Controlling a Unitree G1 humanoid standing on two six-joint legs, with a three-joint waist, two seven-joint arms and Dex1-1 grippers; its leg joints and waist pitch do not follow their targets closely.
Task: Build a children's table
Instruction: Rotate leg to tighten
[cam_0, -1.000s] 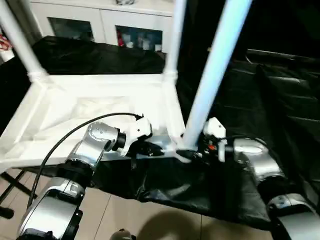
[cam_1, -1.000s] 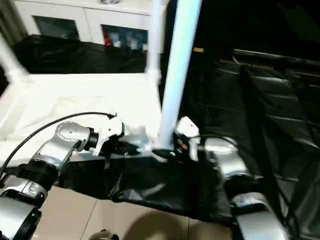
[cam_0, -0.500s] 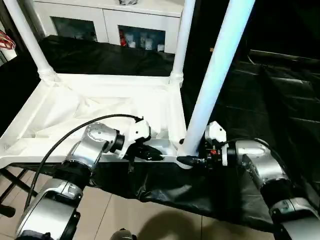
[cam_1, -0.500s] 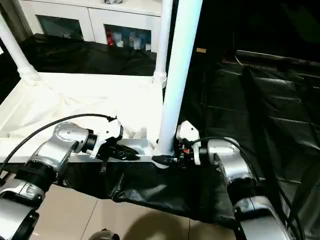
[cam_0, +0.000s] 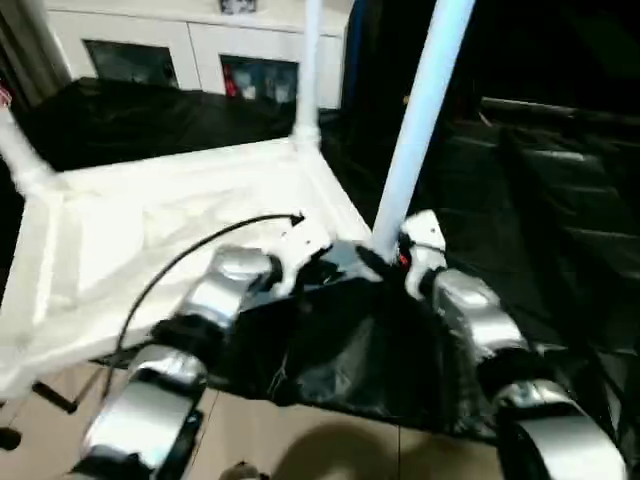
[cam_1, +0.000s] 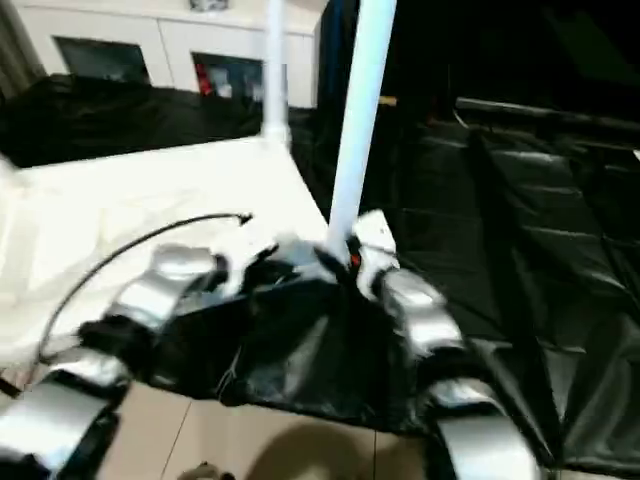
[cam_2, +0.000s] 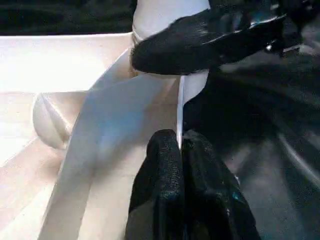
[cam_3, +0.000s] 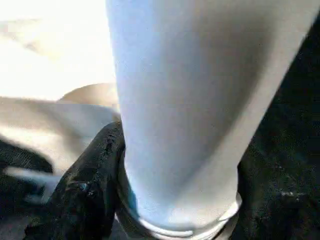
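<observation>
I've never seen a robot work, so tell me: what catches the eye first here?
A white table top lies upside down on black sheeting, its legs pointing up. At the near corner, the right gripper clasps the base of one leg, while the left gripper pinches the top's rim beside it. A white cabinet stands behind.

A domestic-looking room: white glass-door cabinet (cam_0: 190, 55), tiled floor (cam_0: 330, 450), black sheeting (cam_0: 540, 200).

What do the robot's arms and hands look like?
Its arms are shiny silver, made of rounded chunky pieces. The left arm has a thin black cable looping over it. Each wrist has a white block, and the right one has a little red mark. Each hand has two black fingers.
</observation>
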